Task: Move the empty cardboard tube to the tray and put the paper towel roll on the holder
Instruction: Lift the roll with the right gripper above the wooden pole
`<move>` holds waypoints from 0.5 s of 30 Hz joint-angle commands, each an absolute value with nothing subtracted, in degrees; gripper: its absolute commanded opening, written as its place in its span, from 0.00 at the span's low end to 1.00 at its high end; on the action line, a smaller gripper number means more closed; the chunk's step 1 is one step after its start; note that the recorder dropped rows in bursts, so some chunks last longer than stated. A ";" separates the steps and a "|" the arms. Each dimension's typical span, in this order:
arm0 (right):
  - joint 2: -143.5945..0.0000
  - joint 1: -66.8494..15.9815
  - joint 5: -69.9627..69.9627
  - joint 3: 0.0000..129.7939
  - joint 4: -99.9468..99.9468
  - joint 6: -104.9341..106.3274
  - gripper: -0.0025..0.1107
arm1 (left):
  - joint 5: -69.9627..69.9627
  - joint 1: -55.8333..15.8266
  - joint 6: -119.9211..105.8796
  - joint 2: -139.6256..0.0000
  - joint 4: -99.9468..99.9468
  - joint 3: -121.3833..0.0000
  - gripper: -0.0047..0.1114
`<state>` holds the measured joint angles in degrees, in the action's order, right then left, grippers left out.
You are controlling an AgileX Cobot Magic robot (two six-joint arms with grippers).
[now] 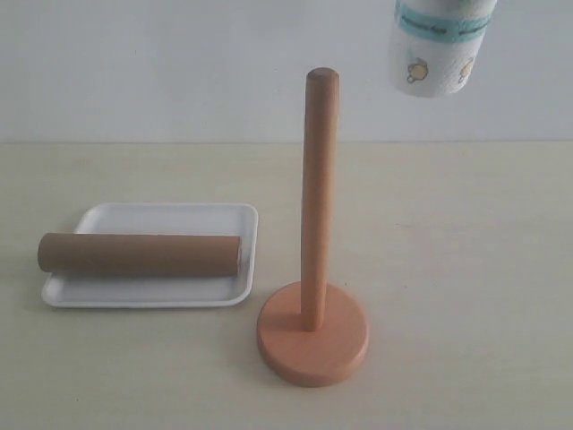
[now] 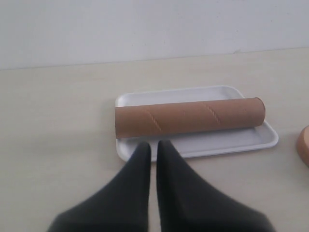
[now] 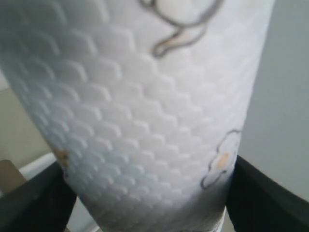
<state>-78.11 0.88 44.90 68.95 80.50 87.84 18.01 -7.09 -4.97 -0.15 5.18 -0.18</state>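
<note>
The empty cardboard tube (image 1: 139, 254) (image 2: 189, 117) lies on its side in the white tray (image 1: 161, 218) (image 2: 231, 142). The wooden holder (image 1: 319, 197) stands upright on its round base right of the tray. The paper towel roll (image 1: 440, 47) (image 3: 145, 116), white with cartoon prints and a teal band, hangs in the air above and to the right of the post's top. My right gripper (image 3: 147, 193) is shut on the roll, a black finger on each side; it is out of frame in the exterior view. My left gripper (image 2: 153, 147) is shut and empty, held well above the table, back from the tray.
A pale wooden tabletop (image 1: 466, 251) carries everything, with a plain white wall behind. The holder's round base (image 1: 313, 345) (image 2: 304, 145) sits near the table's front, close to the tray's corner.
</note>
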 commanded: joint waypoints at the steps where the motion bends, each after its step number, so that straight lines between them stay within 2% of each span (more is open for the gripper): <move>1: -73.11 2.35 48.28 69.28 80.28 85.41 0.02 | 17.99 -6.95 -4.55 0.00 5.09 0.00 0.08; 15: -62.13 2.35 47.64 69.28 79.58 73.45 0.02 | 17.99 -6.95 -4.55 0.00 5.09 0.00 0.08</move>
<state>-64.56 2.13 49.11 68.95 77.59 77.11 18.01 -7.09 -4.97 -0.15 5.18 -0.18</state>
